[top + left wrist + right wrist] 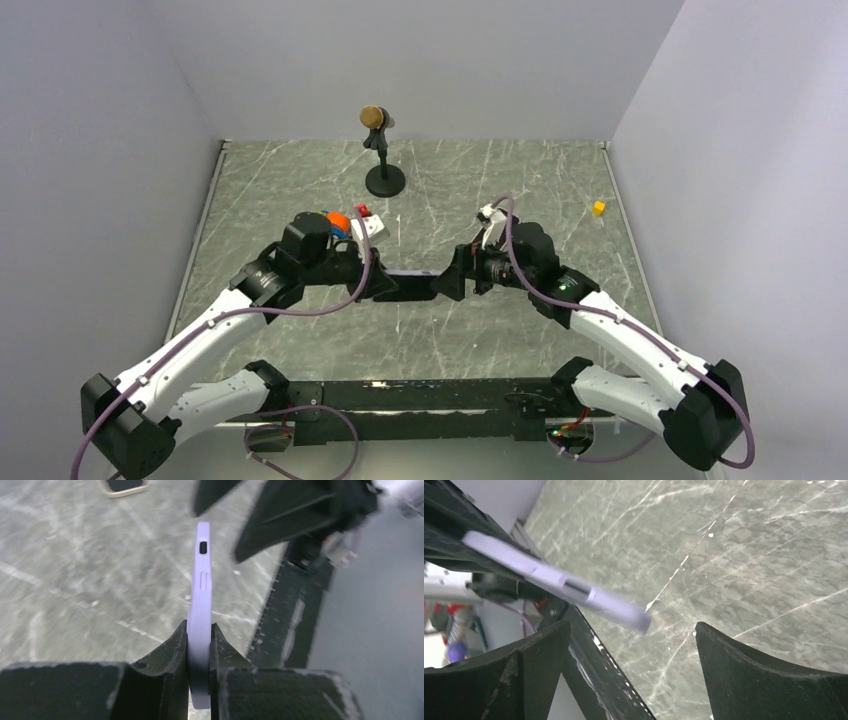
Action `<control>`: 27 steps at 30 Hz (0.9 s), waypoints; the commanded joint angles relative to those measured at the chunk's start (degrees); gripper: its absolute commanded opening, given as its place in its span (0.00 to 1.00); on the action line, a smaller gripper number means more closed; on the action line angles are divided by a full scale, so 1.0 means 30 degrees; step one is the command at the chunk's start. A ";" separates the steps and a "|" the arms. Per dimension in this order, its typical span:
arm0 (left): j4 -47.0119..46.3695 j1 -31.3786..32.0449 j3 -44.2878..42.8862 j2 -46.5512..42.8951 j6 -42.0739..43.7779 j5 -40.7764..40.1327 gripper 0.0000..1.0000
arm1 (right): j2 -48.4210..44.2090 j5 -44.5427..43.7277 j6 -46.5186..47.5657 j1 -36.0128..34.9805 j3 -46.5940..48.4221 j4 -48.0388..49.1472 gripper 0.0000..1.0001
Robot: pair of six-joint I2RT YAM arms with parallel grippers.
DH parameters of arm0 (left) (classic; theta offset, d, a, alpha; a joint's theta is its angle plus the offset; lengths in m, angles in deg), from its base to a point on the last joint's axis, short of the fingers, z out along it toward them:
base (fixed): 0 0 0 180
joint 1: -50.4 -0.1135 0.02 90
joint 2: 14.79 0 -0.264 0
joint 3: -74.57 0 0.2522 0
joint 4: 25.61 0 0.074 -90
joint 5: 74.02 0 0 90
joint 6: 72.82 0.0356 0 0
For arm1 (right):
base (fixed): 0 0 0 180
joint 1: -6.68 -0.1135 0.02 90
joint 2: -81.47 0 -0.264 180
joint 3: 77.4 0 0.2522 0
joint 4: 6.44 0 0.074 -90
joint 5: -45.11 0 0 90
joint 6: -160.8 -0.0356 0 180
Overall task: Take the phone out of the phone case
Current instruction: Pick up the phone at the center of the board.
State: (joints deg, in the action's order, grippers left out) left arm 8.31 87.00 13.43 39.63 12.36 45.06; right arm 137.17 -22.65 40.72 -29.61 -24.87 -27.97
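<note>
Your left claw (200,630) clamps the phone case (202,580) on edge so your open right claw (632,627) can straddle its free end.

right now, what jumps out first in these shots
Mid-table, the left gripper is clamped on a lilac phone case held edge-on above the marbled table. The right gripper stands open by the case's free end. A small yellow block sits alone far right.
</note>
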 commanded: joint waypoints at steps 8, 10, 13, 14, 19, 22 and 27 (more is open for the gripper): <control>0.3228 -0.0067 -0.3189 0.2703 0.4267 0.8341 0.00 | 0.3791 0.8992 0.4917 -0.1071 0.2061 0.0590 0.97; 0.2803 -0.0099 -0.3312 0.2840 0.4028 0.8500 0.00 | 0.4461 0.9839 0.4771 -0.1763 0.2270 0.0990 0.87; 0.2474 -0.0201 -0.3528 0.3103 0.3731 0.8491 0.00 | 0.5284 1.0496 0.4024 -0.2093 0.2381 0.1949 0.56; 0.2426 -0.0274 -0.3568 0.3191 0.3670 0.8425 0.00 | 0.5431 1.0650 0.3785 -0.2091 0.2311 0.2323 0.49; 0.0034 -0.1848 -0.2775 0.2415 0.0239 0.6196 0.04 | 0.5260 1.0036 0.1723 -0.2082 0.1523 0.5575 0.00; -0.3839 -0.4151 -0.0166 0.0252 -0.4783 0.3388 0.53 | 0.4902 0.8144 -0.0310 -0.1905 0.1123 0.7508 0.00; -0.9629 -0.5519 0.4261 -0.3591 -1.0758 0.0784 0.99 | 0.6079 0.8141 -0.6613 -0.0658 -0.0284 1.4942 0.00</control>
State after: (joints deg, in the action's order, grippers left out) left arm -2.27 71.51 20.34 35.45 -2.90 56.12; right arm 153.72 3.36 39.78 -34.42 -23.37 -7.77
